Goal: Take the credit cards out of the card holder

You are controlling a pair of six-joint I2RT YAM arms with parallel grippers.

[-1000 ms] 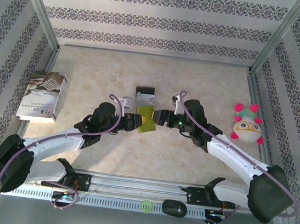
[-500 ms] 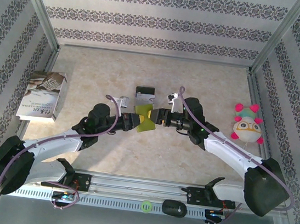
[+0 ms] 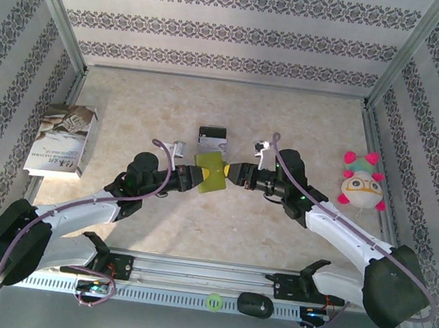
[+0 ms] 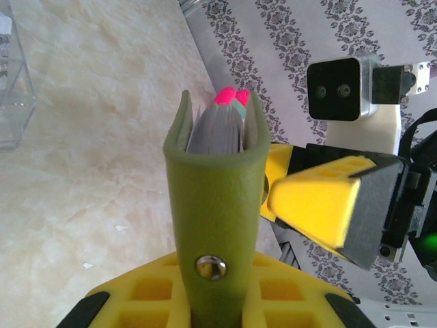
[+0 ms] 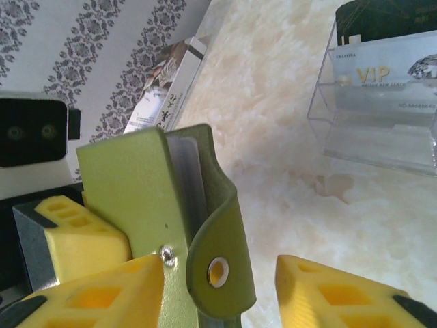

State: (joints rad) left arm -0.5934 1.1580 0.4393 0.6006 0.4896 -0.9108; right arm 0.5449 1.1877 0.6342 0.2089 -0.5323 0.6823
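In the top view the left arm runs from its base at 7 o'clock toward the middle of the table, with the forearm low and pointing to 2 o'clock. The left gripper is clamped narrow on the card holder. It pinches the olive wallet's lower end just below a metal snap stud. In the left wrist view the holder stands upright out of the yellow fingers. Its two leaves are slightly parted at the top, and the grey edges of the credit cards are tucked between them.

The right arm comes in from 5 o'clock with its wrist pointing to 9 o'clock, so the two grippers face each other across the holder. The right gripper is partly open around the holder's 3 o'clock edge. In the right wrist view one yellow finger sits right against the holder's outer face, and the other stands apart beside the snap flap. It grips nothing.

The holder is held clear of the tabletop at mid-table. Just at its 12 o'clock a clear stand holds a VIP card. A booklet lies at 9 o'clock by the left wall, and a plush toy lies at 3 o'clock.
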